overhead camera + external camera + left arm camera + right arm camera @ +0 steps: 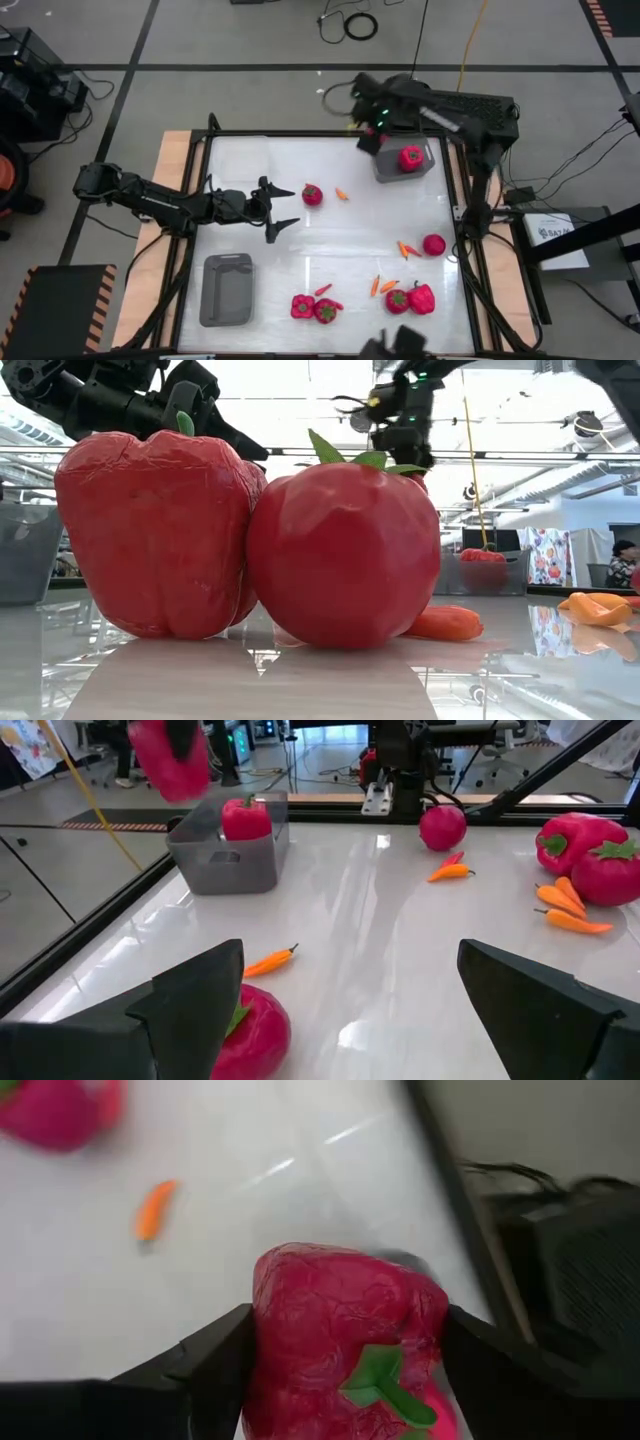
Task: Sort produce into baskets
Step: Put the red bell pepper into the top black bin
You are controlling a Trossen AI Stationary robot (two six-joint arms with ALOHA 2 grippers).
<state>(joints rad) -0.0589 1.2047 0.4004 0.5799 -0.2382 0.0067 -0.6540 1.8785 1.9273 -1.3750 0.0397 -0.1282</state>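
Right pincer [345, 1365] clamps a red bell pepper [345, 1340] above the grey basket [390, 168], ready for dropping; left pincer [281, 210] gapes empty.

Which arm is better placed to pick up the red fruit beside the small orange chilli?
Left. Its open left hand faces the red fruit, while the right hand holds a pepper.

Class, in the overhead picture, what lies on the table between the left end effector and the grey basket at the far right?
A red fruit and a small orange chilli, seen in the high view.
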